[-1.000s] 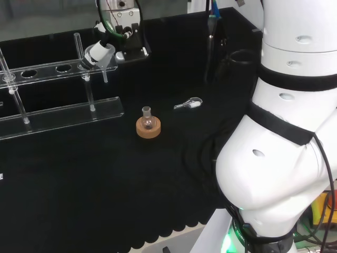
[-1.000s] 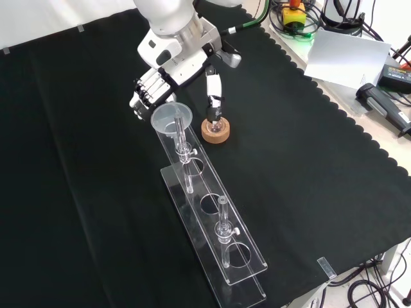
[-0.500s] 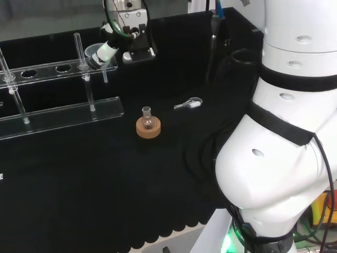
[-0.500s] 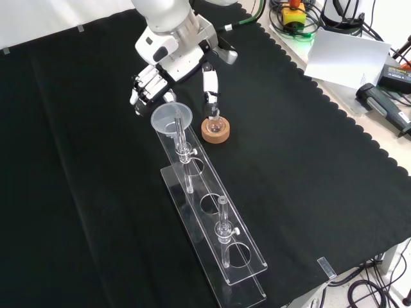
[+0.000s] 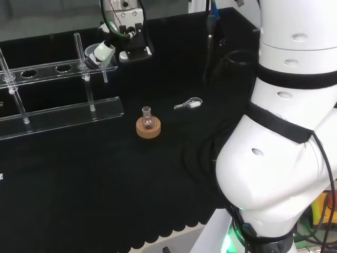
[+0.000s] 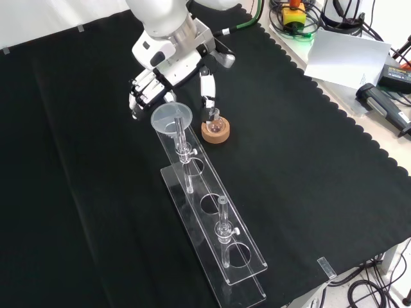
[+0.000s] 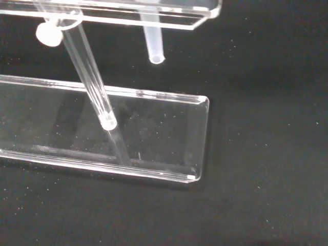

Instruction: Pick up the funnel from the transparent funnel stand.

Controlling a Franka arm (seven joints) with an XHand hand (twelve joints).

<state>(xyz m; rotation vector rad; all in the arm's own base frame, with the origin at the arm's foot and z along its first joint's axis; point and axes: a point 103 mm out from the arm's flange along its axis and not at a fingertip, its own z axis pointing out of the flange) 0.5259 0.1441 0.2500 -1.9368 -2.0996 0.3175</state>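
Fingers (image 6: 142,88) spread wide behind the funnel (image 6: 171,119); cork-ringed flask (image 6: 215,126) stands just beside.

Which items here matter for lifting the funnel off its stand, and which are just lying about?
Job in hand:
funnel, seated in the end hole
transparent funnel stand
hand, behind the funnel, not yet on it

Lying about:
small flask on its cork ring
small spoon-like tool on the black cloth
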